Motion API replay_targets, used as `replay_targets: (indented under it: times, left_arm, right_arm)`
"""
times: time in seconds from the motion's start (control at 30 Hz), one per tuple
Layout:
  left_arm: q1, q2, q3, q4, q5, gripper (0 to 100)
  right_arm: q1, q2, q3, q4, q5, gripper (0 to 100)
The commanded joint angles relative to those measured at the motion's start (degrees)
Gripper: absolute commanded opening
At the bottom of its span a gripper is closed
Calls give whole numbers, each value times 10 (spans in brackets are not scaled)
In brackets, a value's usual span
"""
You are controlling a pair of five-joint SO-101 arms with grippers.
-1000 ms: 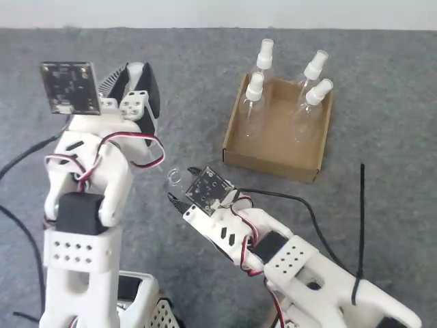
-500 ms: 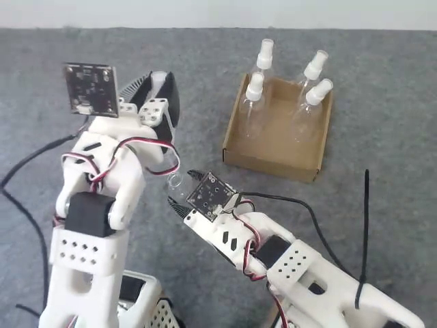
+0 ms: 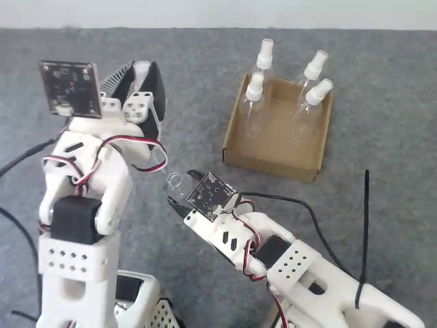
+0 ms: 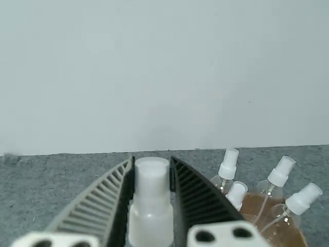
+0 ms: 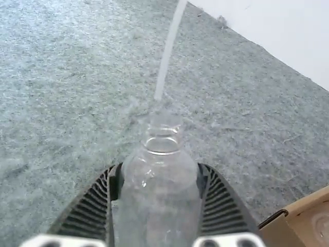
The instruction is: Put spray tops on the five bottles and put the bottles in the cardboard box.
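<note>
Left fingers (image 4: 103, 200) pinch spray top (image 4: 150, 206) aloft, its dip tube (image 5: 167, 51) just over the mouth of the open bottle (image 5: 157, 206). Right fingers (image 5: 90, 206) clamp that bottle, likely to brace it for insertion. Four capped bottles (image 3: 254, 102) stand in the cardboard box (image 3: 270, 164).

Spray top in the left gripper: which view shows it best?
Left wrist view: the spray top sits centred in the left gripper. The high view shows its cap from above; the right wrist view, its tube above the bottle.

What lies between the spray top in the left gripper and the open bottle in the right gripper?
A thin white dip tube hanging from the spray top toward the bottle; the right wrist view shows it.
</note>
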Motion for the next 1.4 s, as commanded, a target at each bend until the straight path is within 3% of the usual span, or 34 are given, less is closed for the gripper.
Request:
replay_targets:
  times: [0.0,0.37,0.6,0.83,1.1,1.37]
  left_arm:
    - [-2,-9,-22,-3,1,11]
    - [48,-14,69,-47,2,11]
    - [47,-14,80,-3,2,11]
    - [50,-66,105,61,1,11]
    - [51,-113,221,18,-2,12]
    - [51,-117,237,28,0,32]
  right_arm:
    - [-1,-29,-5,2,-6,6]
    - [-1,-34,-6,12,-6,6]
    - [-1,-34,-6,7,-8,6]
    - [33,-35,-10,0,-69,6]
    - [49,-35,-7,-34,-97,6]
    - [50,-35,-6,-34,-97,6]
